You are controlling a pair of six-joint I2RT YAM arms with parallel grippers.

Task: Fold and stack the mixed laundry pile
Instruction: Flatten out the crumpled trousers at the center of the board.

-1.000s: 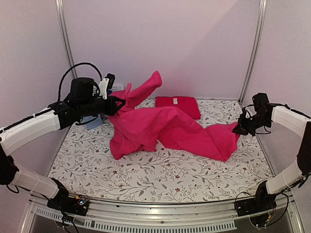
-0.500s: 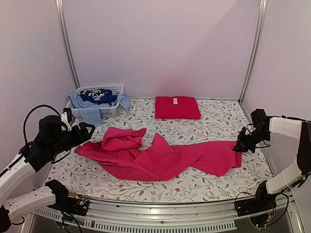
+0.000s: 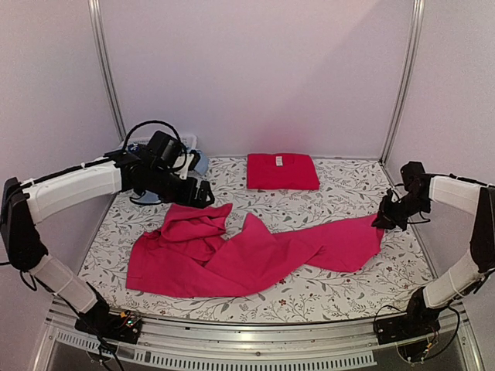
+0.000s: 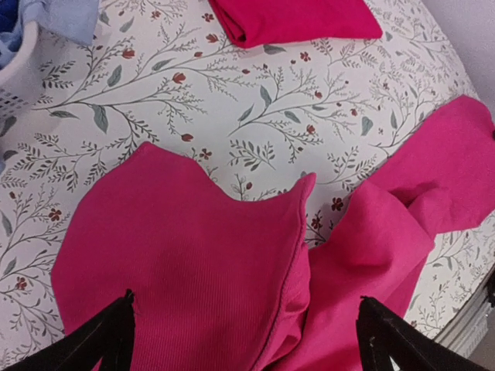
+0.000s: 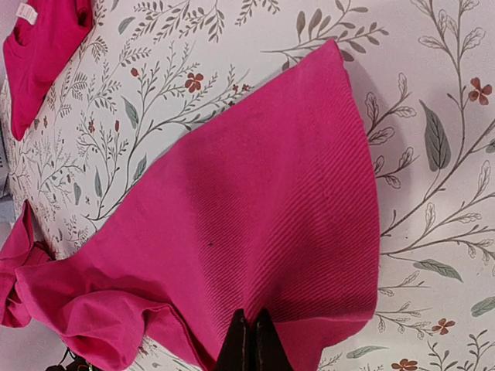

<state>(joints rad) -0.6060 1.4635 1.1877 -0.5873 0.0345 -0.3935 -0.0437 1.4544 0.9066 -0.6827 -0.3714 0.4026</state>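
Note:
A large pink-magenta garment (image 3: 247, 251) lies spread and rumpled across the floral table, its left part bunched in folds. My left gripper (image 3: 203, 193) hovers above that bunched upper-left part; in the left wrist view it (image 4: 247, 340) stands wide open with nothing between its fingers, the garment (image 4: 178, 255) lying below. My right gripper (image 3: 383, 220) is shut on the garment's right end; in the right wrist view its closed tips (image 5: 251, 340) pinch the ribbed cloth (image 5: 271, 224). A folded red piece (image 3: 282, 170) lies flat at the back centre.
The white slatted basket (image 4: 11, 85) with a light blue cloth (image 4: 69, 15) hanging over it stands at the back left, mostly hidden behind my left arm in the top view. The enclosure walls close in the back and both sides.
My left gripper opened and let go of the garment, which dropped from its raised drape flat onto the table. The left arm swung low and left, then back over the bunched part. The right gripper stayed shut.

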